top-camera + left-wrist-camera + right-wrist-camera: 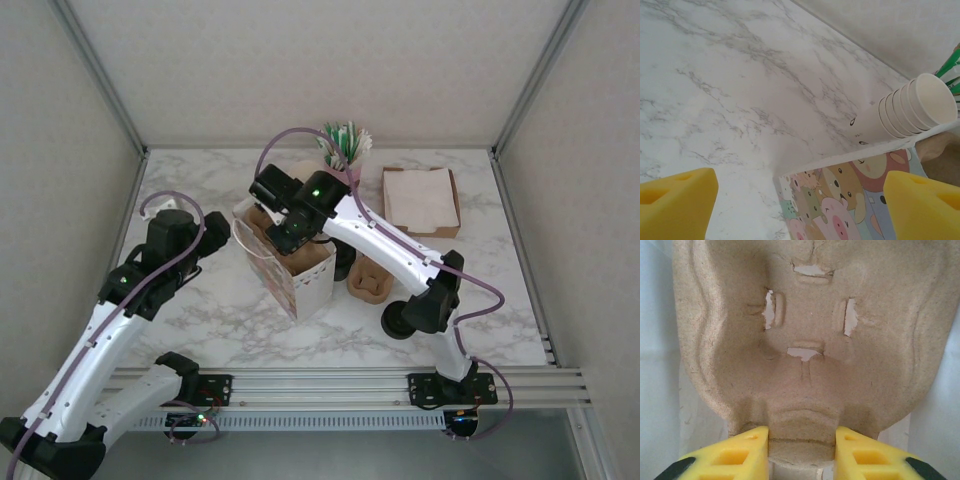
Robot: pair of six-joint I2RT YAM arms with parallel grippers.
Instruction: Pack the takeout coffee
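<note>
The right pincer (801, 452) pinches the near edge of a brown pulp cup tray (805, 315). Its yellow fingers (735, 457) press on both sides of a small neck of the tray. The tray reaches away from the pincer, with white walls close on both sides. From above, this pincer sits at the open top of a paper bag (305, 285) with cartoon animals on it.

The left pincer (800, 205) is spread wide and has nothing in it. Just in front of it are the bag's picture side and the marble tabletop (740, 100). Past the bag's rim, far from this pincer, a stack of cream paper cups (905, 112) stands upright.

From above, another pulp tray (368, 282) sits just beside the bag, to the right of the right pincer. The takeout coffee (400, 322) seems to be the small round black-topped thing on the tabletop. It is well apart from the right pincer, to its right and nearer the arm bases. It is too small to be sure. Farther back than the right pincer are a brown box of white paper (420, 200) and a cup of green and white sticks (345, 145).
</note>
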